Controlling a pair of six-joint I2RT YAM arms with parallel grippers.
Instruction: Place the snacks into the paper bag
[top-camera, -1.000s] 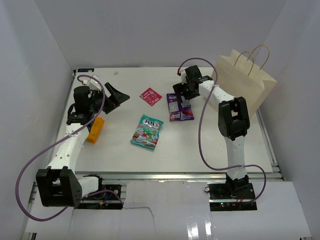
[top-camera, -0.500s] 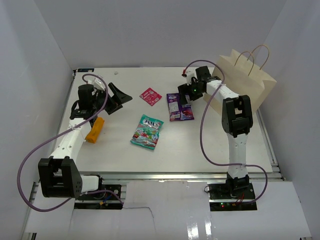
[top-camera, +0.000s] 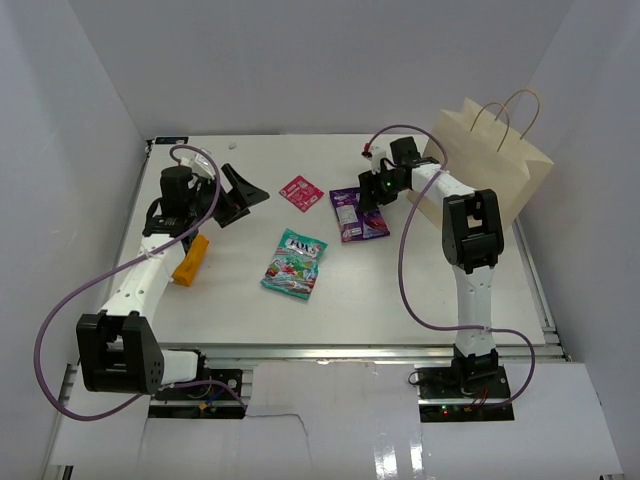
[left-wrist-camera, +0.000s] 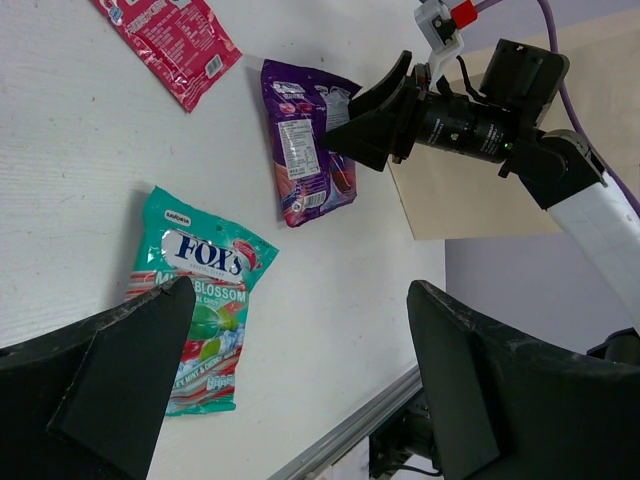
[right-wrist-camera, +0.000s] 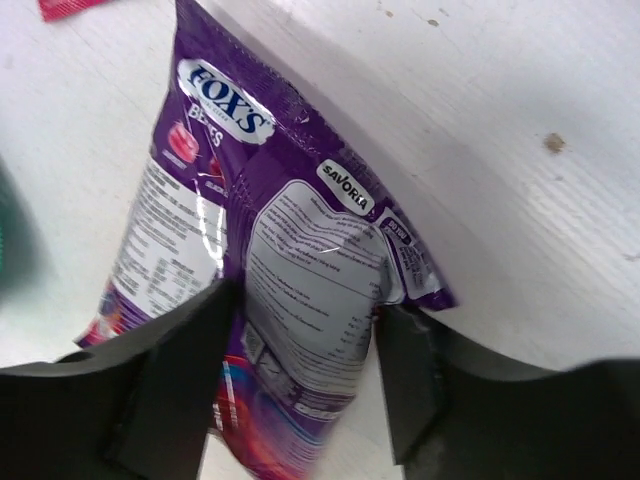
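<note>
The purple snack packet (right-wrist-camera: 290, 250) lies on the table left of the tall tan paper bag (top-camera: 490, 170). My right gripper (right-wrist-camera: 305, 350) has a finger pressed on each side of its far end, which bulges up between them; in the top view the right gripper (top-camera: 372, 193) sits at the packet's far right corner (top-camera: 350, 215). The pink-red square (top-camera: 299, 191), the teal fruit-printed packet (top-camera: 295, 264) and the orange packet (top-camera: 190, 260) lie flat on the table. My left gripper (top-camera: 243, 198) hovers wide open and holds nothing, above the table left of the pink-red square.
White walls close in the table on three sides. The bag stands upright at the back right with its twine handles (top-camera: 515, 105) up. The metal rail of the near table edge (left-wrist-camera: 350, 430) shows in the left wrist view.
My right gripper stayed at the purple packet's bag-side end and closed in on it; the packet shifted slightly. My left arm swung a little toward the back.
</note>
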